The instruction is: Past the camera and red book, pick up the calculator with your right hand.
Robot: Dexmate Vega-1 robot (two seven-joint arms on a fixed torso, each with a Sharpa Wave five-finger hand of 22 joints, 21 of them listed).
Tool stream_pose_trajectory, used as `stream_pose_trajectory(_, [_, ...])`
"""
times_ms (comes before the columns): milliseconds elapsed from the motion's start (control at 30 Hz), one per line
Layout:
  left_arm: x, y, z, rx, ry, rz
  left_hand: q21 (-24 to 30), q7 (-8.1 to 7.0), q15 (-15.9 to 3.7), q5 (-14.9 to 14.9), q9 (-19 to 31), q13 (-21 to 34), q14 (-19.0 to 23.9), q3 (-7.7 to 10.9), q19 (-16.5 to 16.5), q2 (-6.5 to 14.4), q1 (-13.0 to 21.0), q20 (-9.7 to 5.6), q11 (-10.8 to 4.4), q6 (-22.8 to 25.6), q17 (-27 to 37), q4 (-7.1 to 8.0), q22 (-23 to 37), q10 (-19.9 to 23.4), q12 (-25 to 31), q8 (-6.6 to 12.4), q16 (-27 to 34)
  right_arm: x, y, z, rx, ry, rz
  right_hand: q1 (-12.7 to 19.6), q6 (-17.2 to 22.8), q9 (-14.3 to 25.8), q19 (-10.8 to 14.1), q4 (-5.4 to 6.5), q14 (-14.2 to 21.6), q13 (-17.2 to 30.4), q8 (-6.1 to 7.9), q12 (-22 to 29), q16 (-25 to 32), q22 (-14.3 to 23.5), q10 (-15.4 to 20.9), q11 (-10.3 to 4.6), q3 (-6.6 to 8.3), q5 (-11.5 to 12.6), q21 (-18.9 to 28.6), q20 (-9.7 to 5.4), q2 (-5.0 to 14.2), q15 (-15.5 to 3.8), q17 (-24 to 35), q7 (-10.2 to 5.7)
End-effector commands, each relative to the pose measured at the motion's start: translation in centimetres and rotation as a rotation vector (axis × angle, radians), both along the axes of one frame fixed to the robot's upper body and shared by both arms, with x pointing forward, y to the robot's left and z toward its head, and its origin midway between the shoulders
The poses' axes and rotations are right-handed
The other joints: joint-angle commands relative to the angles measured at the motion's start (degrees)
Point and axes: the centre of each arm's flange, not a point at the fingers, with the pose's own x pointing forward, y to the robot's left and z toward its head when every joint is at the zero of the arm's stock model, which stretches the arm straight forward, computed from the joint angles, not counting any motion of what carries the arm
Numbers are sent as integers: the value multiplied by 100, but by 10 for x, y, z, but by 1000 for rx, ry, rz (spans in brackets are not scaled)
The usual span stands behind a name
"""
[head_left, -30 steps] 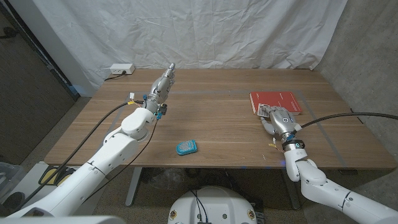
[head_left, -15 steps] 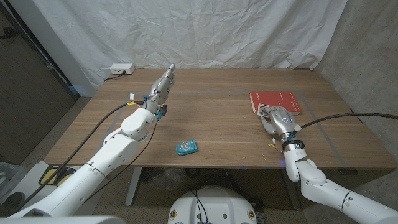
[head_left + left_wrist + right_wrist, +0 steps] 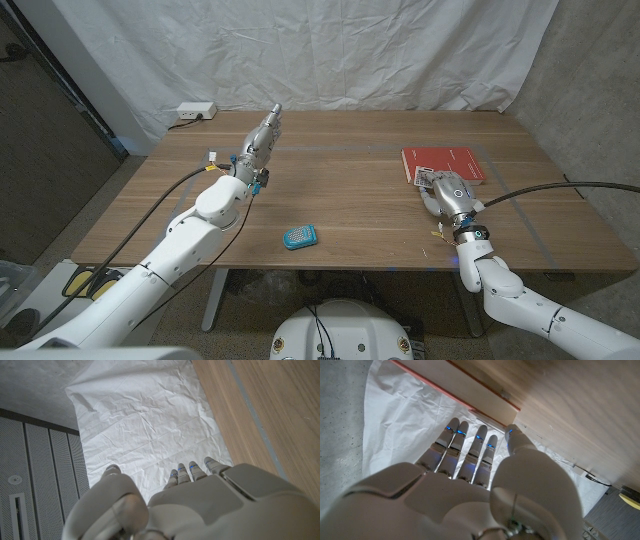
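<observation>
A small blue calculator (image 3: pixel 300 237) with pale keys lies near the table's front edge, left of centre. The red book (image 3: pixel 445 161) lies flat at the right. A small white calculator with dark keys sits at the book's near left corner. My right hand (image 3: pixel 452 190) is low over the table just in front of the book, its fingers stretched out toward the white calculator and holding nothing; in the right wrist view that hand (image 3: pixel 465 485) shows straight fingers side by side. My left hand (image 3: pixel 262 135) is raised over the far left, fingers extended, empty (image 3: pixel 200 505).
A white power strip (image 3: pixel 196 111) lies at the table's (image 3: pixel 350 190) far left corner. A white cloth backdrop hangs behind the table. Bare wood separates the blue calculator from my right hand.
</observation>
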Motion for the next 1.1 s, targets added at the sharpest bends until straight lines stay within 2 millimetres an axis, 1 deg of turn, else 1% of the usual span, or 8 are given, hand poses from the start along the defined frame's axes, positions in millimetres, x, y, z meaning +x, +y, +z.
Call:
stream_pose_trajectory(33, [1, -1, 0, -5, -3, -7, 27, -26, 2, -4, 29, 22, -43, -37, -32, 54, 30, -214, -14, -34, 22, 6, 26, -58, 28, 16, 0, 1, -1, -2, 3, 6, -1, 51, -63, 24, 13, -24, -23, 38, 25, -12, 2, 26, -85, 23, -9, 40, 34, -294, -1, -592, 50, 6])
stream_pose_trajectory(333, [3, -2, 2, 3, -3, -10, 28, -27, -3, -4, 29, 22, -50, -50, -38, 59, 32, -204, -23, -35, 22, 7, 27, -64, 27, 16, -1, 2, -2, -3, 11, 8, -14, 56, -237, 47, -45, -18, -98, 81, -5, -82, -28, 34, -315, 89, -33, 36, 18, -286, -18, -555, 104, 34])
stream_pose_trajectory(400, [4, -2, 2, 5, -1, -10, 27, -28, 2, -4, 29, 22, -48, -52, -41, 60, 32, -196, -28, -34, 22, 7, 27, -61, 29, 17, 0, 3, -2, -3, 9, 11, -10, 57, -244, 50, -46, -17, -105, 88, -1, -89, -30, 35, -339, 71, -36, 36, 19, -284, -18, -547, 113, 35])
stream_pose_trajectory(467, [4, -2, 2, 3, 1, -9, 28, -27, 3, -4, 29, 22, -47, -55, -41, 61, 33, -190, -26, -36, 22, 6, 27, -61, 29, 16, 1, 4, -2, -4, 13, 10, -13, 61, -259, 54, -54, -18, -107, 96, 0, -98, -31, 36, -370, 97, -40, 36, 17, -279, -22, -539, 121, 39])
stream_pose_trajectory(500, [4, -2, 2, 5, 2, -10, 27, -24, 3, -5, 29, 22, -49, -56, -44, 62, 33, -185, -36, -36, 22, 7, 27, -66, 27, 16, 0, 5, -2, -4, 14, 10, -13, 61, -261, 55, -61, -18, -109, 99, 2, -105, -32, 36, -389, 82, -42, 36, 15, -274, -24, -537, 125, 41])
stream_pose_trajectory(600, [4, -2, 2, 6, 4, -8, 27, -27, 4, -5, 29, 22, -50, -59, -46, 63, 33, -181, -37, -35, 22, 7, 28, -67, 27, 17, 1, 8, -2, -4, 16, 12, -12, 64, -274, 58, -68, -19, -111, 104, 3, -108, -34, 37, -404, 84, -44, 37, 14, -268, -27, -531, 130, 41])
stream_pose_trajectory(633, [4, -2, 3, 8, 6, -5, 27, -27, 2, -5, 29, 22, -51, -62, -48, 64, 34, -177, -15, -37, 22, 7, 28, -65, 28, 16, 0, 8, -2, -4, 15, 14, -9, 66, -285, 59, -72, -19, -115, 108, 1, -108, -36, 38, -407, 77, -45, 37, 12, -265, -29, -529, 134, 43])
stream_pose_trajectory(1100, [6, -5, 4, 12, 7, -5, 27, -30, 4, -5, 29, 22, -56, -75, -54, 69, 35, -166, -34, -37, 23, 7, 28, -69, 28, 17, 0, 14, -2, -1, 20, 1, -5, 90, -295, 76, -91, -15, -102, 142, 31, -107, -34, 44, -448, 94, -49, 47, 14, -242, -13, -520, 177, 46])
